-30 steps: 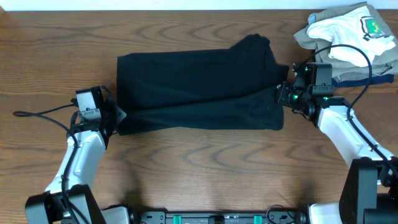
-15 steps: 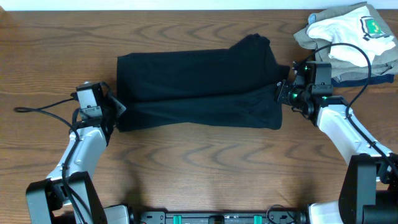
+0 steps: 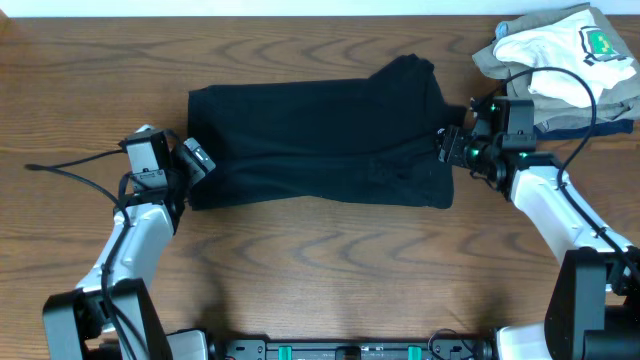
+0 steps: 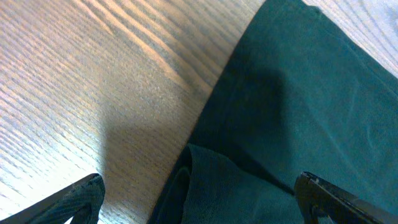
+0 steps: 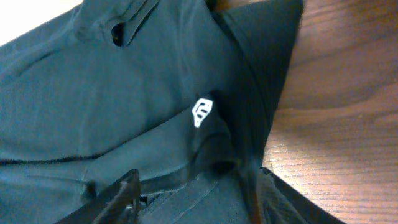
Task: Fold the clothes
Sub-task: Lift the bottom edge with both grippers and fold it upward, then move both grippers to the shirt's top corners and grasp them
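The clothes, a black polo shirt (image 3: 315, 145), lie folded into a long band across the middle of the table. My left gripper (image 3: 195, 160) stands wide open at the band's left end. In the left wrist view the shirt's (image 4: 298, 112) folded edge runs between the spread fingers (image 4: 71, 200), and the left gripper (image 4: 199, 205) holds nothing. At the right end my right gripper (image 3: 450, 148) is open too. In the right wrist view loose cloth lies between its apart fingers (image 5: 115, 196), just below the small white logo (image 5: 202, 112). The right gripper (image 5: 199, 199) is not pinching it.
A pile of other garments sits at the back right corner, a white one with a green crest (image 3: 565, 50) on top of khaki and navy pieces. A black cable (image 3: 70, 165) trails left of the left arm. Bare wooden table (image 3: 320, 270) lies in front.
Both grippers have opened and let go of the shirt's near edge, which now lies flat on the band. The left wrist has shifted slightly away from me.
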Robot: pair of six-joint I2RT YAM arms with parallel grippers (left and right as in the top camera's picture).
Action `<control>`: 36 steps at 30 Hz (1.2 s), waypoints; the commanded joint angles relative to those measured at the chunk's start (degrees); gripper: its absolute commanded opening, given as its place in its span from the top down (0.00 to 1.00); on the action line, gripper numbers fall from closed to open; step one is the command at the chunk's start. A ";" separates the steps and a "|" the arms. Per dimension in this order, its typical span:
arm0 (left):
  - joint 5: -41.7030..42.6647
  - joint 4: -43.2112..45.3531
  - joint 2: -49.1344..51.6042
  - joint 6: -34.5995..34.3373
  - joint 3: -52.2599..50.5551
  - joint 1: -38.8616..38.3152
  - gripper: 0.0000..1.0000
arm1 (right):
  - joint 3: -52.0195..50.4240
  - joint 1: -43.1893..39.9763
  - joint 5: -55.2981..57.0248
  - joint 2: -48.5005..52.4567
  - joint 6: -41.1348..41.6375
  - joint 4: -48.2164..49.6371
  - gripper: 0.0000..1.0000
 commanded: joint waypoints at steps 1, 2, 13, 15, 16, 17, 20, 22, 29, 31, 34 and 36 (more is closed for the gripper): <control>-0.68 -1.40 -4.11 3.89 4.11 -0.09 0.02 | 5.92 0.00 -1.57 0.35 -3.78 -3.23 0.38; -0.66 -2.80 -5.11 4.61 5.35 -0.09 0.02 | 8.70 0.02 -1.57 0.35 -5.29 -6.03 0.38; 0.87 -34.18 1.51 14.82 34.58 -1.55 0.02 | 33.75 3.58 3.30 1.05 -14.47 -22.95 0.30; 1.16 -35.30 5.29 15.45 39.15 -2.10 0.02 | 35.56 4.74 4.24 2.32 -15.61 -22.38 0.30; 1.46 -35.54 7.67 15.89 41.57 -2.43 0.02 | 36.46 5.44 4.52 3.39 -16.13 -21.99 0.30; 1.53 -35.54 10.16 16.09 43.91 -2.73 0.02 | 37.24 6.14 4.55 4.76 -16.52 -21.44 0.30; 1.51 -35.15 17.44 16.48 49.92 -3.37 0.02 | 39.21 7.78 4.46 9.75 -16.55 -19.76 0.30; 1.55 -34.40 21.66 16.87 52.81 -3.43 0.02 | 39.85 8.96 4.42 13.29 -16.76 -18.29 0.31; 1.70 -28.26 30.62 20.28 54.99 -3.63 0.02 | 39.87 12.15 4.28 19.85 -16.92 -15.87 0.31; 1.70 -26.58 32.52 22.10 54.99 -3.89 0.02 | 39.87 12.63 4.28 20.20 -16.92 -15.65 0.32; 1.70 -24.52 34.95 24.41 54.99 -4.24 0.02 | 39.87 13.03 4.28 20.17 -16.92 -15.56 0.35; 1.73 -23.37 36.57 25.22 54.99 -4.35 0.02 | 39.87 13.03 4.26 20.17 -16.90 -15.50 0.37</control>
